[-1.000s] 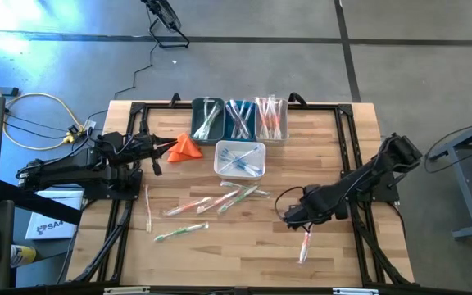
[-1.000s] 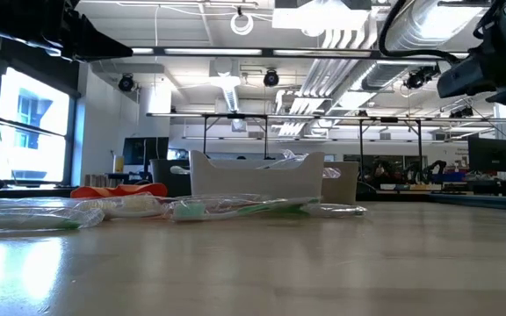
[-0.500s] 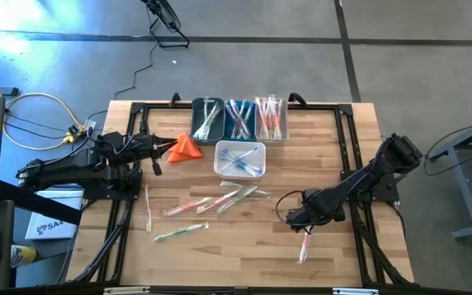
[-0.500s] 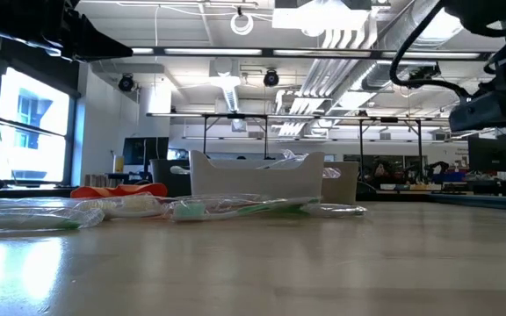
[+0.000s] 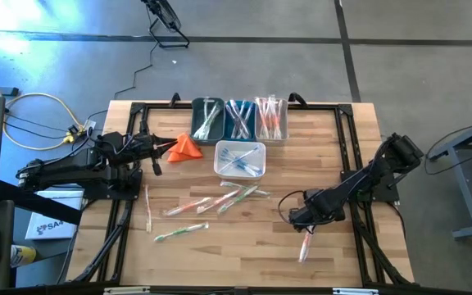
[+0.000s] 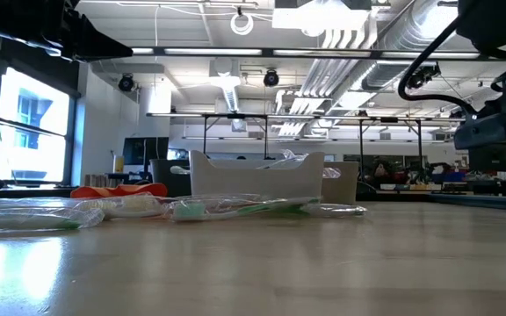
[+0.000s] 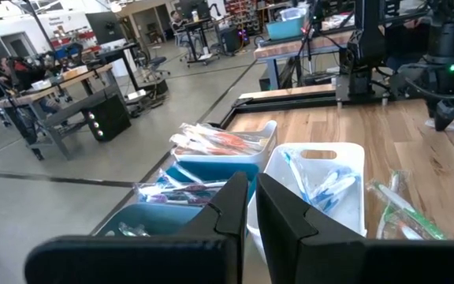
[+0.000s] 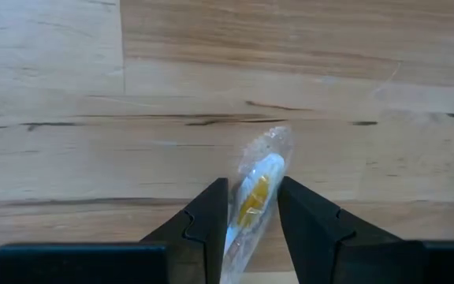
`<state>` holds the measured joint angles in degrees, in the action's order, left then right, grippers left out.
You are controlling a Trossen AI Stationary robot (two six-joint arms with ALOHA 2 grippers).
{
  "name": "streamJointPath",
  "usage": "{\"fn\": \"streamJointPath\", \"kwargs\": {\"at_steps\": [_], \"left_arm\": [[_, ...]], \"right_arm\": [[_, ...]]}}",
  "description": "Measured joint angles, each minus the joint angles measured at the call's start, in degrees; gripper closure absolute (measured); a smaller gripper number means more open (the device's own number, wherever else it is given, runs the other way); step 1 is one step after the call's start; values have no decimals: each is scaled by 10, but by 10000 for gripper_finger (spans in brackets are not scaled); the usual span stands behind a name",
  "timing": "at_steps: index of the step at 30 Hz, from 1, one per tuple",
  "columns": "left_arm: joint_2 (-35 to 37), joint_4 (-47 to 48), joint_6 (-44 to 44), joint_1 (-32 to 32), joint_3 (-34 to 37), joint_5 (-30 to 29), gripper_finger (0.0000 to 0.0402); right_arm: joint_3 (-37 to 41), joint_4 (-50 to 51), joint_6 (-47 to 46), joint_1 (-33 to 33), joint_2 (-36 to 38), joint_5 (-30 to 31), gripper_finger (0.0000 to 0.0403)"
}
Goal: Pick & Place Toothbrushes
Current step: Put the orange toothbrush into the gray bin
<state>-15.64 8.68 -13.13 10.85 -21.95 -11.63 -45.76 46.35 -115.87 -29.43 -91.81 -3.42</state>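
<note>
Beside the white bin point(image 5: 240, 159), toward the counter's point(image 5: 342, 147) right front, the right pincer point(image 5: 305, 223) is poised low over a lone wrapped toothbrush with an orange handle point(image 5: 304, 246). Over the last second the arm has been lowered. In the right wrist view the toothbrush point(image 8: 252, 193) is framed between the two dark fingers point(image 8: 207, 221), which are set narrowly apart on either side of the wrapper; no squeeze can be seen yet. A grasp is judged to be imminent, with the pick step nearly done and the carry to a bin still to come.

Behind the white bin three more bins point(image 5: 239, 120) are lined up, each already stocked with toothbrushes. In front of the white bin several loose toothbrushes point(image 5: 211, 201) are scattered, so much of the task is judged to remain.

Left of the white bin, by the orange cloth point(image 5: 187, 146), the left pincer point(image 5: 159, 152) is parked with its fingers nearly touching, holding nothing.
</note>
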Motion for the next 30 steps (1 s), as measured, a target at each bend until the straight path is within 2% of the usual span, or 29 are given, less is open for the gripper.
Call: {"fn": "streamJointPath", "kwargs": {"at_steps": [11,21,26,28,30], "left_arm": [[0,0,0,0,0,0,378],[0,0,0,0,0,0,378],[0,0,0,0,0,0,378],[0,0,0,0,0,0,378],[0,0,0,0,0,0,378]], "right_arm": [[0,-8,1,0,0,15,358],[2,-24,2,0,0,28,359],[1,-30,2,1,0,65,363],[0,-41,2,2,0,101,364],[0,-40,2,4,3,106,368]]}}
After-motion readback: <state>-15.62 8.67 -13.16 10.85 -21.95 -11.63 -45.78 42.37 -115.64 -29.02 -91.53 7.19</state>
